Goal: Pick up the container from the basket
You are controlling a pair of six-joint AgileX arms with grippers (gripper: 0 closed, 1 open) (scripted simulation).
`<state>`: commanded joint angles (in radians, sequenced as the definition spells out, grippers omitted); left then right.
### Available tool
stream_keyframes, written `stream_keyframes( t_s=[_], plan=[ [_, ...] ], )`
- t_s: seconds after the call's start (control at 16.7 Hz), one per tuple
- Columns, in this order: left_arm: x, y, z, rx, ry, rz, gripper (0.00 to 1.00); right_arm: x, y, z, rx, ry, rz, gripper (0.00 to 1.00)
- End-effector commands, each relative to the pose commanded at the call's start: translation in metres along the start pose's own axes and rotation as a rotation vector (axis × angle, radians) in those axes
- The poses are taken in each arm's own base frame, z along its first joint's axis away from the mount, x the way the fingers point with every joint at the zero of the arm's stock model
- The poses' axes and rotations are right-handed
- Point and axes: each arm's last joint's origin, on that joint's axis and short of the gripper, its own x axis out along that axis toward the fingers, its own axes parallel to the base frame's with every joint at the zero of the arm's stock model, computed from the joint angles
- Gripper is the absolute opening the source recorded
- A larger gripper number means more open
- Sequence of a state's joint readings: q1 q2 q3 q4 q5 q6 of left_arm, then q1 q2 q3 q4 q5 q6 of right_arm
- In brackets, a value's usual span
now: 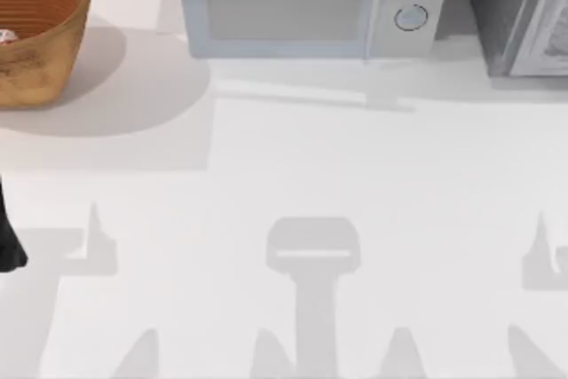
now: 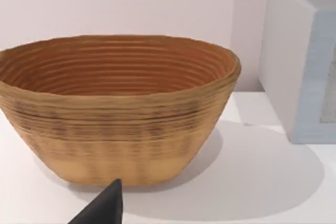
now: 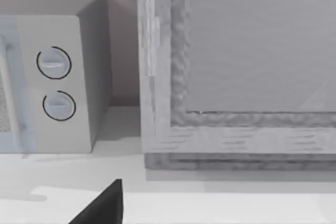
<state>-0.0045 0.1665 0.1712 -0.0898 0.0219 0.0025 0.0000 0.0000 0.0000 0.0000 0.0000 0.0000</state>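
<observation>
Left arm: I see a dark part of it at the left edge of the top view, about mid-height, low over the worktop; its wrist camera faces the basket's outer wall.
Left gripper: one dark finger tip pokes in at the lower edge of my left wrist view, short of the basket; I cannot tell whether the jaws are apart or together.
Right gripper: a dark finger tip at the lower edge of the right wrist view, facing the microwave and a grey cabinet; jaw state I cannot tell.
Basket: upper left corner of the top view, cut by the frame's left edge, standing upright on the worktop.
Container: a small white and red bit inside the basket, at the far left edge of the top view; hidden behind the basket wall in the left wrist view.
Edges: the microwave stands just right of the basket with a gap between them.
Open room: the middle and lower worktop is bare white, crossed by shadows.
</observation>
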Motion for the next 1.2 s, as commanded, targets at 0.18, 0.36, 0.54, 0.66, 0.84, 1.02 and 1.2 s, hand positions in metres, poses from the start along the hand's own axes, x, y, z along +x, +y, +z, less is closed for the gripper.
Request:
stream_keyframes(
  t_s=[0.18, 0.36, 0.54, 0.66, 0.84, 1.02, 1.2],
  plan=[
    [0.008, 0.001, 0.040, 0.002, 0.097, -0.009, 1.00, 0.000, 0.000, 0.000, 0.000, 0.000, 0.000, 1.00],
    [0.029, 0.004, 0.089, 0.004, 0.220, -0.010, 1.00, 0.000, 0.000, 0.000, 0.000, 0.000, 0.000, 1.00],
    [0.068, 0.009, 0.136, 0.005, 0.365, -0.007, 1.00, 0.000, 0.000, 0.000, 0.000, 0.000, 0.000, 1.00],
    [0.105, 0.015, 0.162, 0.005, 0.468, -0.004, 1.00, 0.000, 0.000, 0.000, 0.000, 0.000, 0.000, 1.00],
    [0.170, 0.027, 0.186, 0.002, 0.626, -0.002, 1.00, 0.000, 0.000, 0.000, 0.000, 0.000, 0.000, 1.00],
    [0.240, 0.042, 0.187, -0.004, 0.784, -0.003, 1.00, 0.000, 0.000, 0.000, 0.000, 0.000, 0.000, 1.00],
    [0.304, 0.058, 0.164, -0.012, 0.932, -0.007, 1.00, 0.000, 0.000, 0.000, 0.000, 0.000, 0.000, 1.00]
  ],
)
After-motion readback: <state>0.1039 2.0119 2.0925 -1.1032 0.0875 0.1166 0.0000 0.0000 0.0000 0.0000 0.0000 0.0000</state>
